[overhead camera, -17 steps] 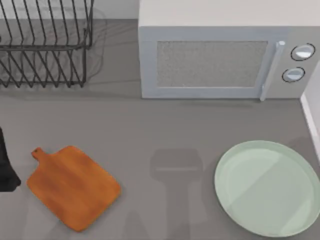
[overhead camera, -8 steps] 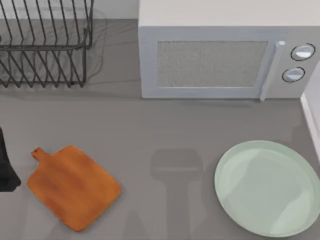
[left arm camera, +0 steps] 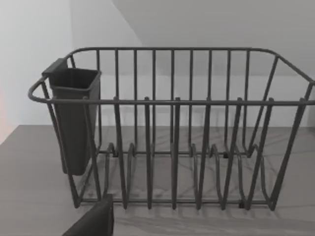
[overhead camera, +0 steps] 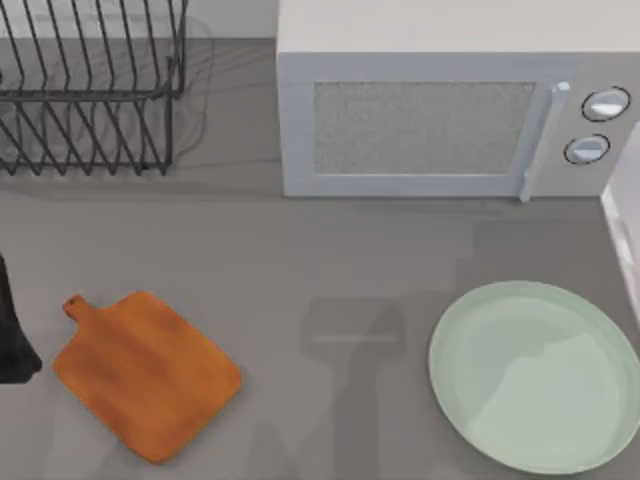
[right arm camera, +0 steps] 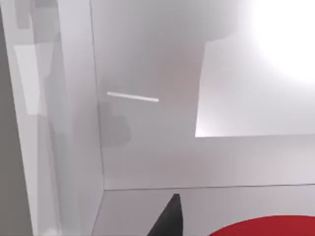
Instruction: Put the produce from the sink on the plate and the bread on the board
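**Red produce under my right wrist, board and plate both bare**

My right wrist camera looks into a pale sink basin (right arm camera: 147,147), and the produce (right arm camera: 266,227) shows as a glossy red curve right beside one dark fingertip (right arm camera: 167,219) of my right claw. So little of that claw is in sight that I cannot tell whether its fingers are apart or closed, nor whether they touch the fruit. The basin's vertical wall stands close behind the fingertip, with flat floor between.

From above, the plate (overhead camera: 600,340) sits at the table's right side, its rim close to the right edge of the table and the front edge of the view. The board (overhead camera: 150,375) lies at the left, tilted, its long axis running from upper left to lower right, with the knob handle (overhead camera: 75,306) pointing toward the upper left. Between the board and the plate is a wide stretch of bare grey table (overhead camera: 330,260). The microwave (overhead camera: 440,120) stands at the back, behind the plate.

My left arm (overhead camera: 12,335) is parked at the table's left edge, just beside the board's handle end. Its wrist camera faces the wire dish rack (left arm camera: 172,147) with a dark cutlery cup (left arm camera: 74,118) hung on one end; again I cannot tell the state of its fingers.
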Motion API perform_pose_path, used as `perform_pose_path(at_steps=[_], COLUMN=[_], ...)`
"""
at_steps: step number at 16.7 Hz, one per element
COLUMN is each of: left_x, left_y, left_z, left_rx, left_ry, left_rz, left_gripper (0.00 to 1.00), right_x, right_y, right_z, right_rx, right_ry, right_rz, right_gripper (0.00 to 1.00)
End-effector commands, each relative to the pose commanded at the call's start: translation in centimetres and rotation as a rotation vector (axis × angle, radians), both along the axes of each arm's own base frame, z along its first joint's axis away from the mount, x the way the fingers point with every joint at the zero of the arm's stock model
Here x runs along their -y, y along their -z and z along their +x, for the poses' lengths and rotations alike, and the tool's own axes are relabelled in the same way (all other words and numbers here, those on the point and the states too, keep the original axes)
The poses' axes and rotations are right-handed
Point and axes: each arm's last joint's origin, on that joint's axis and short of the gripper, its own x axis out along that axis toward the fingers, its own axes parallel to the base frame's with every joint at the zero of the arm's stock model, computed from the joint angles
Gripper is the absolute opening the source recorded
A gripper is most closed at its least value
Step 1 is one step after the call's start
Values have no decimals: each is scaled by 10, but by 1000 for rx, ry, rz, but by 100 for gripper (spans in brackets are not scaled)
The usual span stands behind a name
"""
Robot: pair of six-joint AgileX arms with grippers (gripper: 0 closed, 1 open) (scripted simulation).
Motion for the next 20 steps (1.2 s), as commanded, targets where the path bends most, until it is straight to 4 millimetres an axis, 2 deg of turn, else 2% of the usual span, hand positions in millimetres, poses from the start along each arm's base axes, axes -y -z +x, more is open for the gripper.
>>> perform_pose_path(at_steps=[4, 9, 12, 16, 20], left_x=[0, 0, 0, 0, 0], left_y=[0, 0, 0, 0, 0], left_z=[0, 0, 0, 0, 0], left_rx=[0, 0, 0, 0, 0], left_ry=[0, 0, 0, 0, 0], left_rz=[0, 0, 0, 0, 0], left_gripper=[100, 100, 100, 100, 100], right_x=[-60, -135, -171, -202, -207], right_y=[-20, -37, -44, -49, -50], right_z=[-16, -49, -69, -89, -94], right_rx=[-22, -73, -96, -115, -119], right_ry=[8, 5, -5, -17, -20], right_rz=[15, 22, 20, 14, 13], right_gripper=[0, 0, 0, 0, 0])
